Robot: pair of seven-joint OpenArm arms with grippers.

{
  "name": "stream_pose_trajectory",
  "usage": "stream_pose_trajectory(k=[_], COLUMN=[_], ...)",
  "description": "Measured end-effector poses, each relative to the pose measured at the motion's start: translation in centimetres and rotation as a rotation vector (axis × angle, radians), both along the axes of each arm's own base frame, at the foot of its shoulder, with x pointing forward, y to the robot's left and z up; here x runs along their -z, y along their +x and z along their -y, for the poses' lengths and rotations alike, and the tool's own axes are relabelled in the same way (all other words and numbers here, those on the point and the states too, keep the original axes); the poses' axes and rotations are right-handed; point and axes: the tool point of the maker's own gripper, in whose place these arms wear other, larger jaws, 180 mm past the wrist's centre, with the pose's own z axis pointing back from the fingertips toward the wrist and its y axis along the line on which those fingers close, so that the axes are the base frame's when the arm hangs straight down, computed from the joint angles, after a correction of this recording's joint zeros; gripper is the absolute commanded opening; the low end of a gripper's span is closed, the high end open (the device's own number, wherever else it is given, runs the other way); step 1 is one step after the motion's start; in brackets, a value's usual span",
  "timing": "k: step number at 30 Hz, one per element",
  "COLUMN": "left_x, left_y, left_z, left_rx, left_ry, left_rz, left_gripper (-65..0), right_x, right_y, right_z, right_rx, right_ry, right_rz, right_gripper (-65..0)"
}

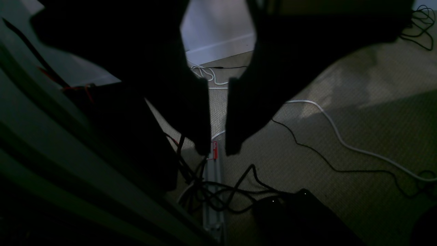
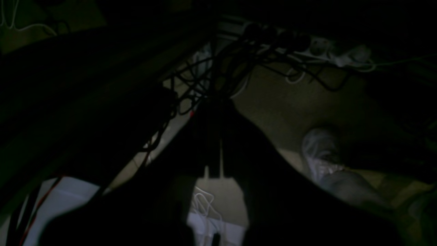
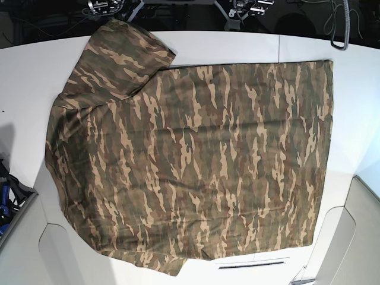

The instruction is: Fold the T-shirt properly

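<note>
T-shirt spread flat on the white table, unfolded, neither arm over it.

Left gripper hangs off the table above carpet and cables, jaws slightly parted and empty; right gripper clenched on nothing. Likely trouble: arms snagging those cables (both wrist views are dark), or bunching cloth at the table edge.

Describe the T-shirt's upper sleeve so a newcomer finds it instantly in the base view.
Start at the white table, mostly covered by the camouflage T-shirt lying flat. Go to the shirt's top left corner: the sleeve is the flap jutting toward the table's far edge, the only part sticking out beyond the shirt's straight top side.
</note>
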Motion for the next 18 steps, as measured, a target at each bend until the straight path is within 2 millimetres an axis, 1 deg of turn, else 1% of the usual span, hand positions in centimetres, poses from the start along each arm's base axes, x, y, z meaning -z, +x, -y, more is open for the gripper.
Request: stream_pose_trajectory(k=[8,12,14,15,18], left_x=[0.0,0.0,0.0,0.0,0.0], left_y=[0.0,-0.2,-0.2,-0.5,-0.9], left_z=[0.0,0.0,0.0,-0.2,-1.4], left_rx=[0.0,0.0,0.001,0.001,0.003], left_ry=[0.0,0.0,0.0,0.002,0.019], left_rz=[0.0,-0.003,-0.003,-0.009,-0.014], left_gripper=[-54.0,-54.0,-54.0,-54.0,-54.0], right_x=[-0.2,-0.2,-0.2,-0.2,-0.1], right_y=[1.1,1.1,0.8,0.7,-0.3], right_z=[0.2,0.1,0.2,0.2,0.5], right_rx=[-0.001,-0.002,-0.002,-0.002,-0.003], right_ry=[-0.002,-0.002,-0.003,-0.003,-0.007], right_rz=[0.029,0.029,0.024,0.022,0.01], right_gripper=[-65.0,-65.0,-65.0,-65.0,-65.0])
